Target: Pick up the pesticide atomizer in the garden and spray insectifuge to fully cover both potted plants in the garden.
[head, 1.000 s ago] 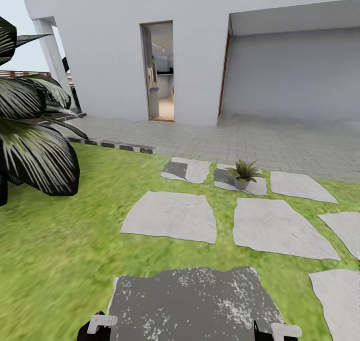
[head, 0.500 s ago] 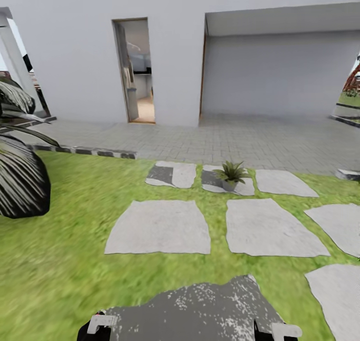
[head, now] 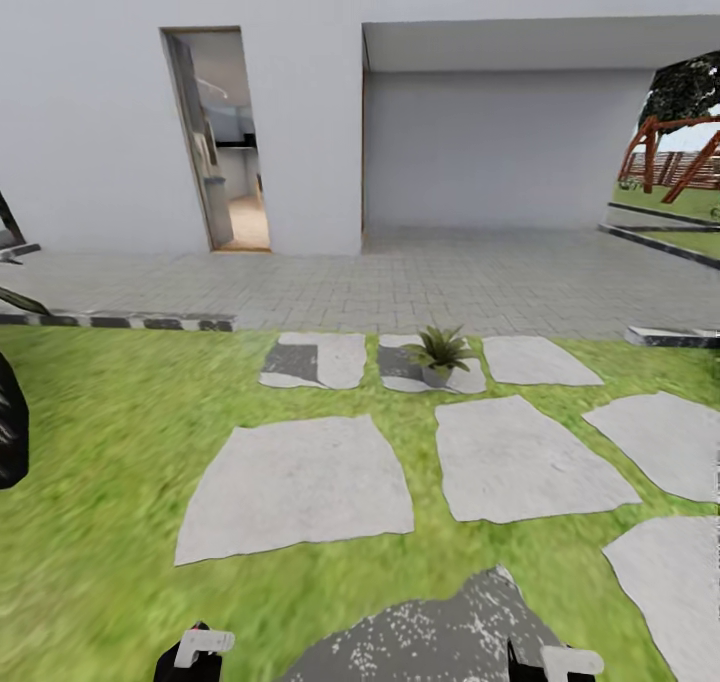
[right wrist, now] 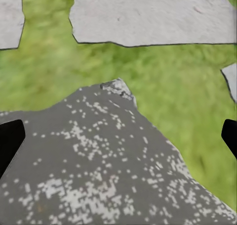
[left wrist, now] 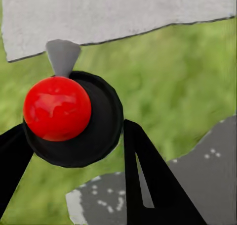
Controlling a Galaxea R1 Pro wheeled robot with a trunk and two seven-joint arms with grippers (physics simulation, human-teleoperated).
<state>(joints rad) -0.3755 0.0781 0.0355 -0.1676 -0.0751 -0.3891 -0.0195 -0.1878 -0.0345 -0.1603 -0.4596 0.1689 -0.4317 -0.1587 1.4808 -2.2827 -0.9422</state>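
The whole head view has swung to the right since a second ago: the doorway and the striped-leaf bush have slid toward the left edge, and a wooden frame has come in at the far right, which is the camera turning, not the things moving. One potted plant [head: 438,353] stands upright on a small stepping stone [head: 462,378] at the far edge of the lawn [head: 110,482], just before the grey paved area [head: 440,287] in front of the white house wall [head: 300,112]. Nearer lie two large pale stepping stones [head: 300,487], side by side with grass between them, and a darker speckled stone [head: 440,632] sits right below the robot. In the left wrist view the left gripper [left wrist: 74,185] holds a black round body with a red ball [left wrist: 57,114] and a grey nozzle tip between its dark fingers [left wrist: 148,185], closed on it; whether this is the pesticide atomizer I cannot tell for sure. The right gripper [right wrist: 118,136] has its jaws spread wide, with nothing between them, above the speckled stone. The open doorway [head: 220,142] shows a room inside. The wooden frame [head: 675,157] stands at the far right.
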